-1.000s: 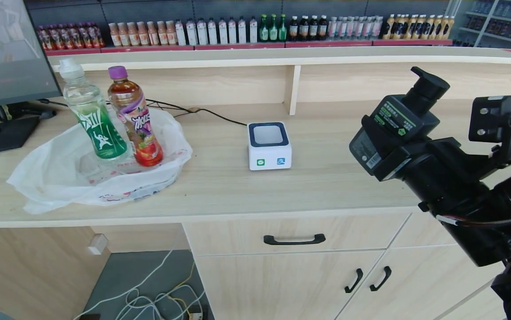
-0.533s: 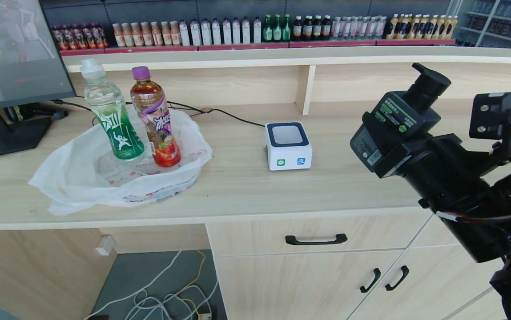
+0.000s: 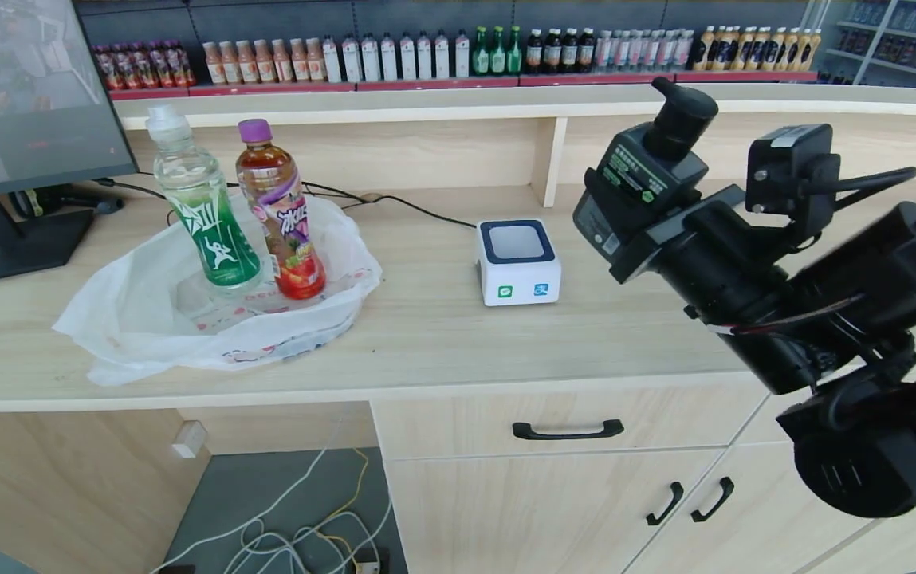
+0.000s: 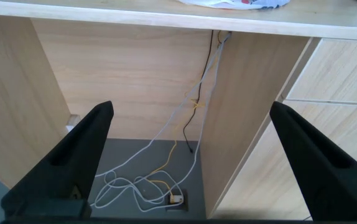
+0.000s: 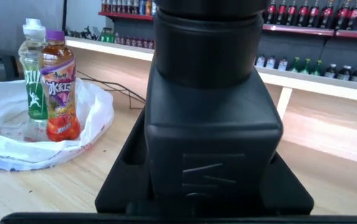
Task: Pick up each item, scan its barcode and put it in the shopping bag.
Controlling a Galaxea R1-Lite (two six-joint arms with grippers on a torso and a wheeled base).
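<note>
Two bottles are standing upright in the slack white shopping bag (image 3: 131, 319) at the left of the counter (image 3: 426, 343), a green-labelled bottle (image 3: 214, 239) and a purple-capped tea bottle (image 3: 282, 231) close side by side, so I'm reading those as done. I'm holding the third item, a black pump bottle (image 3: 637, 187), in the right gripper (image 3: 681, 235). The jaws are clamped around its body, and it's tilting with the pump head up and away, hanging above the counter just right of the white scanner (image 3: 517, 259). The left gripper (image 4: 191, 124) is hanging low in front of the cabinet, fingers spread wide with nothing between them. Now the worries: a pale label patch is showing on the bottle's lower side, and if I'm presenting it at a bad angle the scanner window is getting no read. Coming in too low is risking a knock on the scanner, which looks free-standing. Heading for the bag later, I'd be swinging close to both upright bottles, and one clip could topple them. The bag's rim is lying flat too, so a tilted release is probably sending this one rolling.
</note>
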